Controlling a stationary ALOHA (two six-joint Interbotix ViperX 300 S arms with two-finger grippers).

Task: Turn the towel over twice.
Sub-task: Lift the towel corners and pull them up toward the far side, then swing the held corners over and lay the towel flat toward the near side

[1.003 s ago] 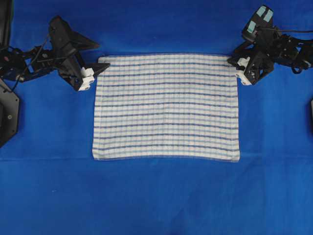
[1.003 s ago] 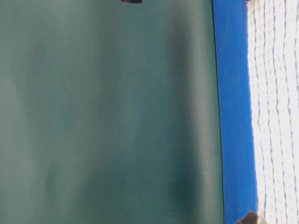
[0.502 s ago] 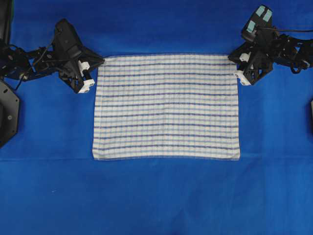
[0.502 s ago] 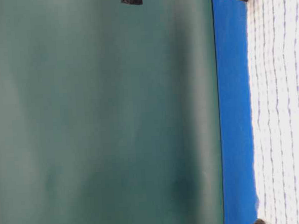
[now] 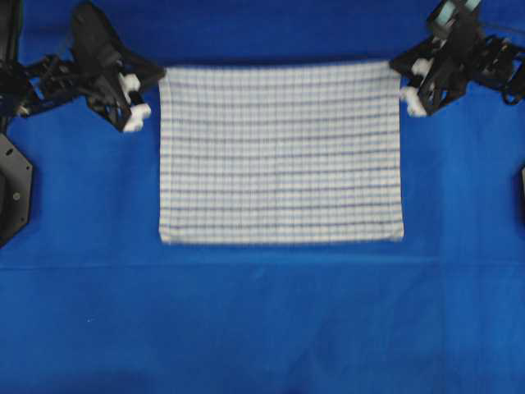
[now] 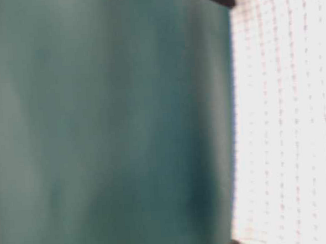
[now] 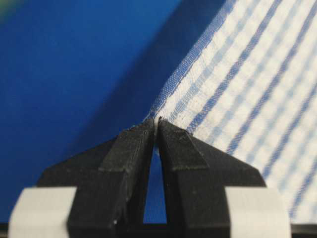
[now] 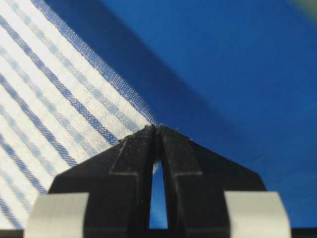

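The towel (image 5: 279, 156), white with blue stripes, is spread out on the blue sheet (image 5: 262, 328). My left gripper (image 5: 156, 78) is shut on its far left corner. My right gripper (image 5: 397, 67) is shut on its far right corner. In the left wrist view the black fingertips (image 7: 168, 134) of the left gripper (image 7: 156, 124) pinch the hemmed corner of the towel (image 7: 247, 74). The towel's edge casts a shadow on the sheet below it. The right gripper (image 8: 157, 128) pinches the towel (image 8: 49, 99) the same way. At table level the towel (image 6: 284, 120) looks blurred.
The plain blue sheet covers the whole table. A black arm base (image 5: 12, 189) stands at the left edge, with another dark part (image 5: 522, 185) at the right edge. A dark green backdrop (image 6: 97, 131) rises behind the table.
Both grippers went from open to shut on the towel's far corners. They then rose and drew back, so the far edge lifted and the whole towel shifted toward the far side.
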